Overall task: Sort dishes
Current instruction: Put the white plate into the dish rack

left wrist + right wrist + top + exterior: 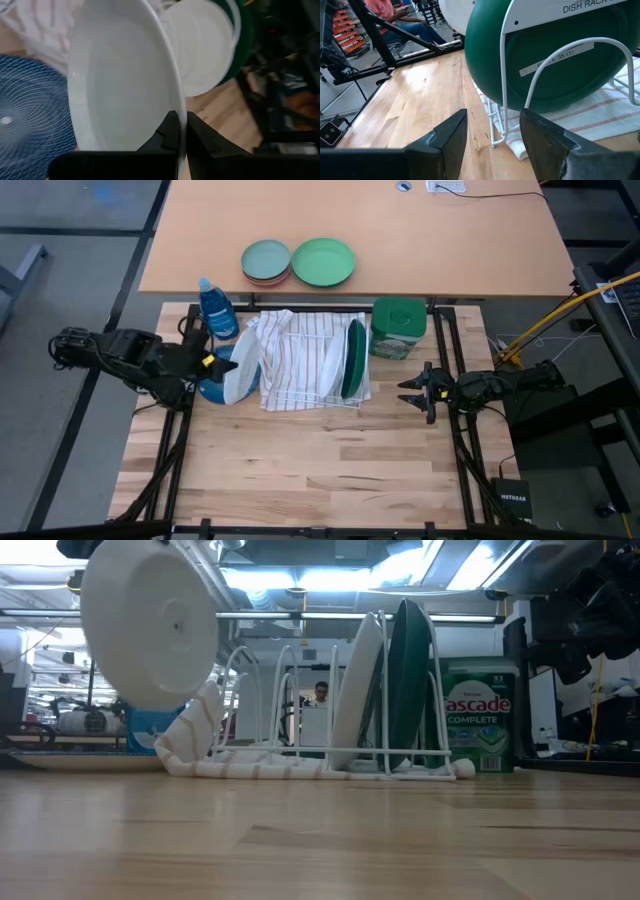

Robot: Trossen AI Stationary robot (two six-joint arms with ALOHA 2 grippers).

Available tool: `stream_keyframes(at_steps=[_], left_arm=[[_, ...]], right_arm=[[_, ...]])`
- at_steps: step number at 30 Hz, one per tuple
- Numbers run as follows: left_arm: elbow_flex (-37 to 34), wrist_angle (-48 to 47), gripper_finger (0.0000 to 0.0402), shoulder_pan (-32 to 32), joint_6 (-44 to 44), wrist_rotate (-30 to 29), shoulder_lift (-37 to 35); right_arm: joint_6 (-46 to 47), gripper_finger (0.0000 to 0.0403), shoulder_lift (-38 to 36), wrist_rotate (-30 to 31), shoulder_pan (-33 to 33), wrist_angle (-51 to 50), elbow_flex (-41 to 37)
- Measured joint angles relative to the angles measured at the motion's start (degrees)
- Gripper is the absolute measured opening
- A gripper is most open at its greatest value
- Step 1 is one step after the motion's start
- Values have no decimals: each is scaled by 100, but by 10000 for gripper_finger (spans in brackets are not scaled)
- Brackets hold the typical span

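Plate (120,85) rim pinched, left end effector (180,131).

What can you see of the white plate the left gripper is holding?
The held white plate is round, plain and glossy, like glazed ceramic, with a shallow well and a raised rim. The left gripper is shut on its rim, one finger on each face. It hangs clear of the table, tilted nearly on edge, beside the left end of the dish rack and above the dark blue plate. From the low view its underside shows a foot ring. Nothing else touches it.
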Motion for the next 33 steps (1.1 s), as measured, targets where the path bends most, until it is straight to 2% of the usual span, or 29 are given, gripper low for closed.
stream_keyframes(at_steps=[8,23,29,33], left_arm=[[0,833,0,0,612,-136,-278],[0,2532,0,1,2375,-503,-461],[7,3483,0,7,3341,-550,-291],[7,3957,0,9,3634,-637,6]], right_arm=[[0,186,0,0,0,2,0],[0,186,-2,0,0,0,0],[0,186,-2,0,-2,1,0],[0,186,0,0,0,1,0]])
